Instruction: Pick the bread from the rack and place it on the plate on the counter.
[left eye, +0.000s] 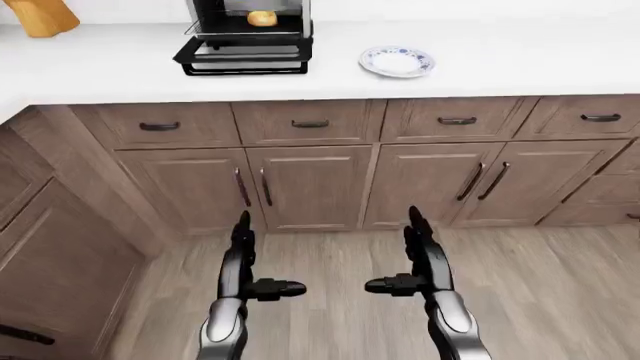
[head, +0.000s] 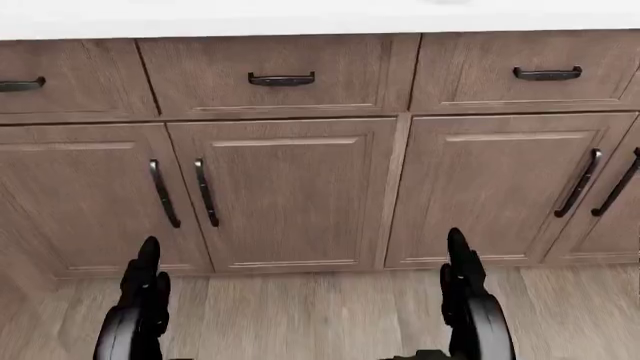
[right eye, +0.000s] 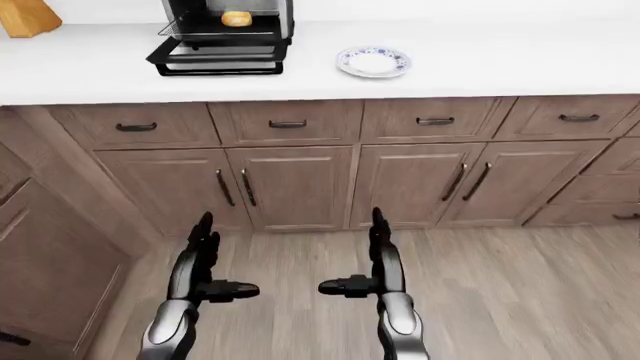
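The bread, a small golden roll, lies on the rack of an open black toaster oven at the top of the left-eye view. A white plate with a blue pattern sits on the white counter to the right of the oven. My left hand and right hand hang low over the wood floor, far below the counter, both with fingers straight and thumbs out, empty.
Brown cabinets with dark handles run under the counter. A second cabinet run comes down the left side of the view. A wooden knife block stands at the top left. Wood floor spreads around my hands.
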